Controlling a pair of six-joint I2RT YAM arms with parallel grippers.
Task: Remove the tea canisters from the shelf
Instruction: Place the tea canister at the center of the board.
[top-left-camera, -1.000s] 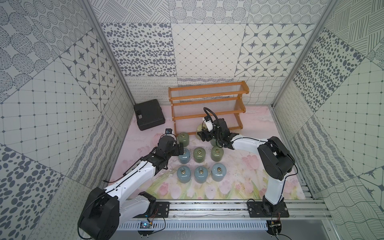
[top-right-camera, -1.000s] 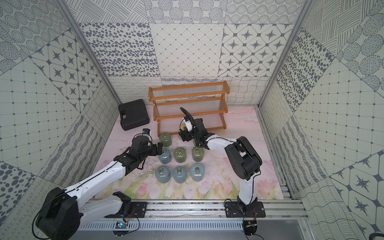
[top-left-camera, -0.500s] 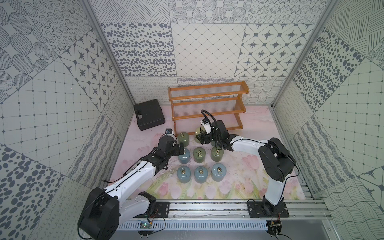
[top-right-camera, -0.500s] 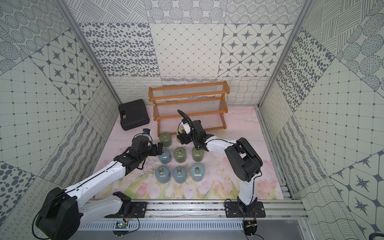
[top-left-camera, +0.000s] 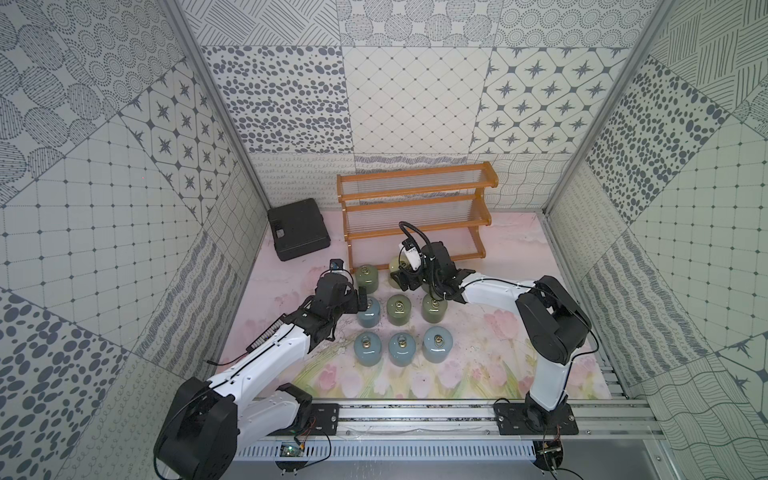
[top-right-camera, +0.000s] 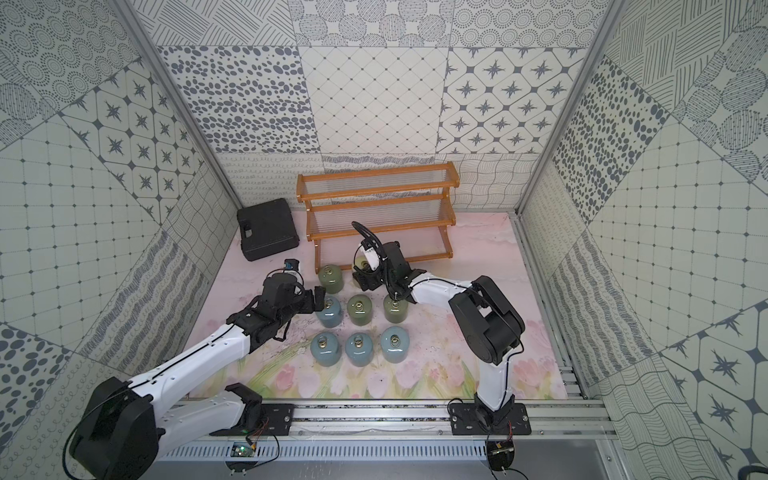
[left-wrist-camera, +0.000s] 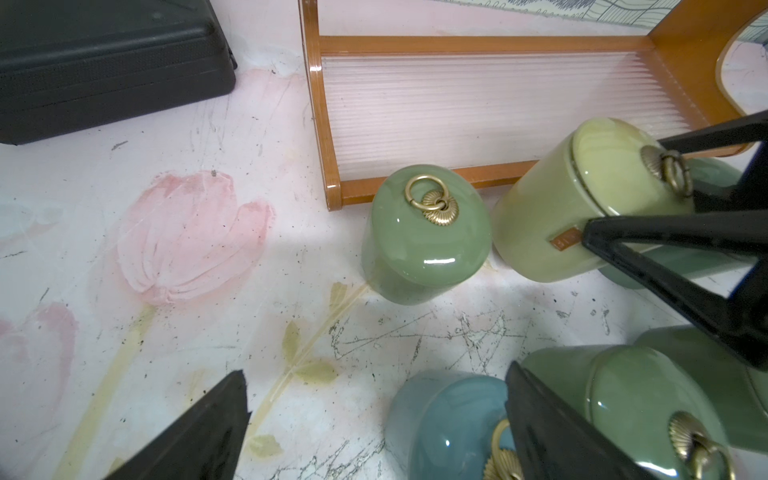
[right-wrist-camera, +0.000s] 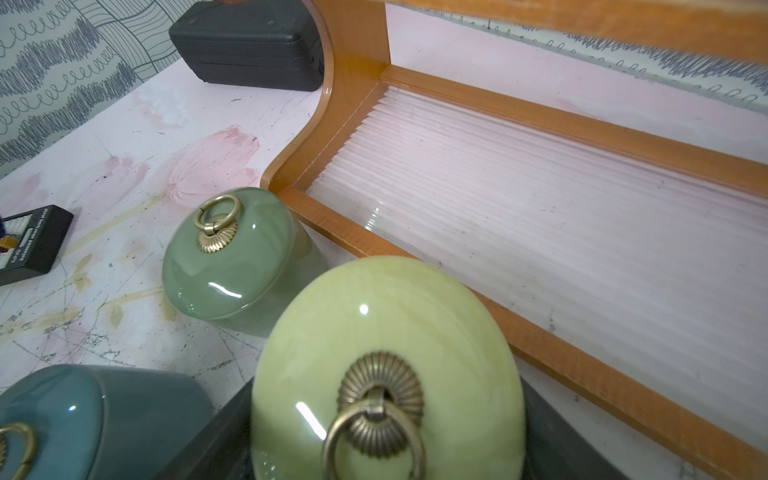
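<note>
The shelf (top-left-camera: 417, 194) (top-right-camera: 376, 182) has all three tiers bare in both top views. My right gripper (top-left-camera: 400, 277) (right-wrist-camera: 386, 419) is shut on a pale yellow-green tea canister (top-left-camera: 395, 264) (top-right-camera: 362, 264) (right-wrist-camera: 386, 332). It holds it tilted, just in front of the shelf's lowest tier (right-wrist-camera: 561, 199), beside a sage green canister (top-left-camera: 367, 277) (left-wrist-camera: 428, 232) (right-wrist-camera: 232, 257). Several more blue-grey and olive canisters stand in two rows on the mat, such as a blue one (top-left-camera: 368, 312) (left-wrist-camera: 444, 419). My left gripper (top-left-camera: 360, 300) (left-wrist-camera: 376, 380) is open and holds nothing. That blue canister stands below its one finger.
A flat black case (top-left-camera: 298, 235) (top-right-camera: 268, 235) (left-wrist-camera: 104, 70) lies left of the shelf by the wall. Patterned walls close in three sides. The metal rail (top-left-camera: 415, 419) with both arm bases runs along the front.
My right gripper has carried the pale canister a little to the left and towards the front, closer to the sage green one. The left arm has not moved.
</note>
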